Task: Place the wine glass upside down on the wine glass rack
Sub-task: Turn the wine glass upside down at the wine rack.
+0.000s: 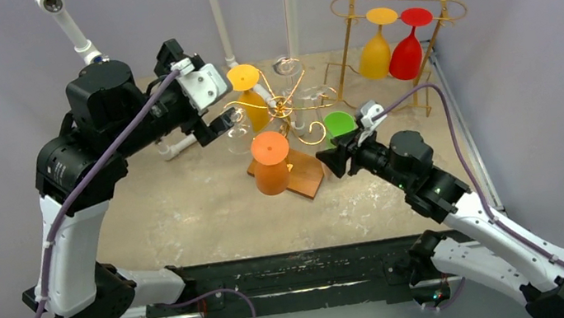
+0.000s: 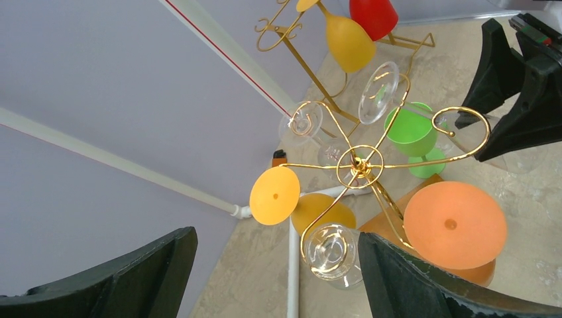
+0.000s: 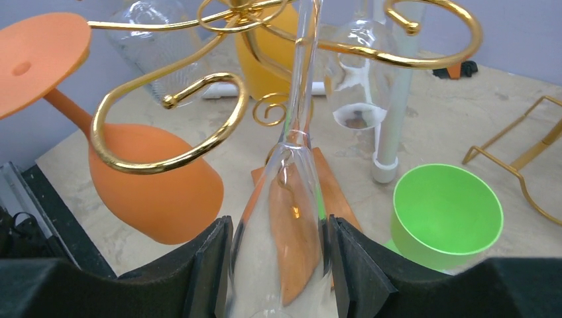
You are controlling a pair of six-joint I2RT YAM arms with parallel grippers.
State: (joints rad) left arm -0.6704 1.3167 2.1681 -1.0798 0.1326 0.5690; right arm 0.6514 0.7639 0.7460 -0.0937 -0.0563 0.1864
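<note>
My right gripper (image 3: 278,233) is shut on the bowl of a clear wine glass (image 3: 286,192), held upside down. Its thin stem (image 3: 303,66) rises between the curled gold arms of the wine glass rack (image 3: 166,161); the foot is out of frame. From above, the right gripper (image 1: 336,154) sits just right of the rack (image 1: 282,107). My left gripper (image 2: 277,245) stands wide open with nothing in it, beside a clear glass (image 2: 331,250) hanging on the rack (image 2: 361,165). In the top view the left gripper (image 1: 210,87) is at the rack's left.
Yellow (image 1: 251,97) and orange (image 1: 271,165) glasses hang on the rack over its wooden base (image 1: 308,176). A green glass (image 1: 339,124) stands upright beside my right gripper. A second gold rack (image 1: 394,6) with yellow and red glasses stands back right. White pipes (image 1: 291,8) rise behind.
</note>
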